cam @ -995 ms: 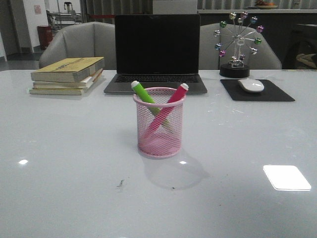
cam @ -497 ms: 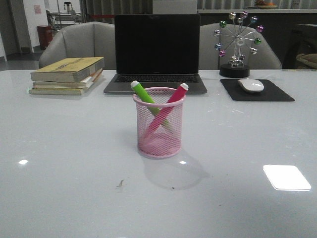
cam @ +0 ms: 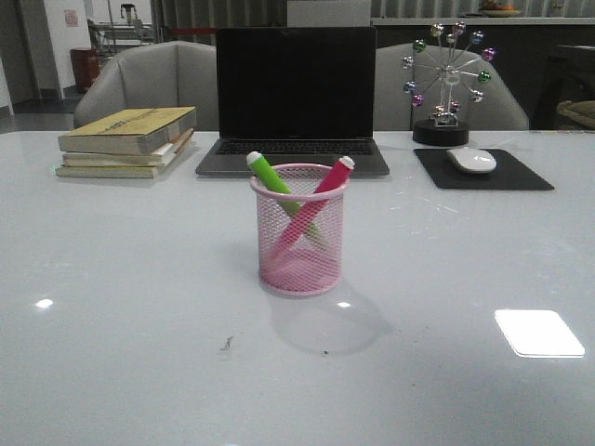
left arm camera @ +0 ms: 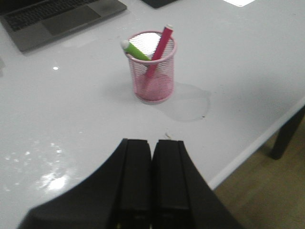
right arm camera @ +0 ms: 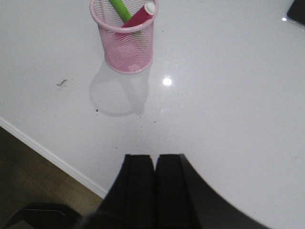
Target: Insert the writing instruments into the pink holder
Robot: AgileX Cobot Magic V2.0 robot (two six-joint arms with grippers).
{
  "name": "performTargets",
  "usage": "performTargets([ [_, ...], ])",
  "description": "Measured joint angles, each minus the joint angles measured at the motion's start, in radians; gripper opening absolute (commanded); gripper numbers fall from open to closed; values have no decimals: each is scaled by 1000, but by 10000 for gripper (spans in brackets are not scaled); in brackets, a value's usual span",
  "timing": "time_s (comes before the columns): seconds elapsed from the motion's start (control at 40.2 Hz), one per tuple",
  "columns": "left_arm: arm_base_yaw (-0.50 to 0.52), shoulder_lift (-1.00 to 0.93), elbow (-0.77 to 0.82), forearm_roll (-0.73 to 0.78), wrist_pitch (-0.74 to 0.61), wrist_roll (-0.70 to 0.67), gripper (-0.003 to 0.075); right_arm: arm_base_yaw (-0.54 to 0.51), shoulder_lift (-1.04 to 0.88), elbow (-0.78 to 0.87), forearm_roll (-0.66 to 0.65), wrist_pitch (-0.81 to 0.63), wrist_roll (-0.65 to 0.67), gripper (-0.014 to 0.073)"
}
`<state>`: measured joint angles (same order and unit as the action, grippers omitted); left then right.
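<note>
Markers are both in: the lime green marker pen (cam: 272, 176) and the hot pink marker pen (cam: 319, 197) cross inside the pink wire-mesh cup (cam: 299, 232), white tips above its rim, mid-table before the dark laptop (cam: 295, 98). You look finished, so keep both arms well apart from the cup. Your left gripper (left arm camera: 151, 183) and right gripper (right arm camera: 155, 193) have fingers pressed together, holding nothing. Only the wrist views show the grippers and the table edge (right arm camera: 52, 160); only the front view shows the stacked books (cam: 127, 141).
</note>
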<state>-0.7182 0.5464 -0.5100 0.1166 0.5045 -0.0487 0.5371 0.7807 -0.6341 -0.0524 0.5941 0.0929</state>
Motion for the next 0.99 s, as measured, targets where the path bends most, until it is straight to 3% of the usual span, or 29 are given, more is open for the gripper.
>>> performTargets([
  [0.174, 200, -118, 114, 19, -89, 0, 91, 0, 0, 0, 0, 0, 0, 28],
  [0.472, 530, -485, 432, -20, -293, 0, 91, 0, 0, 0, 0, 0, 0, 28],
  [0.696, 622, -550, 514, -27, -340, 0, 91, 0, 0, 0, 0, 2, 0, 28],
  [0.995, 635, -550, 514, -30, -412, 2, 91, 0, 0, 0, 0, 2, 0, 28],
])
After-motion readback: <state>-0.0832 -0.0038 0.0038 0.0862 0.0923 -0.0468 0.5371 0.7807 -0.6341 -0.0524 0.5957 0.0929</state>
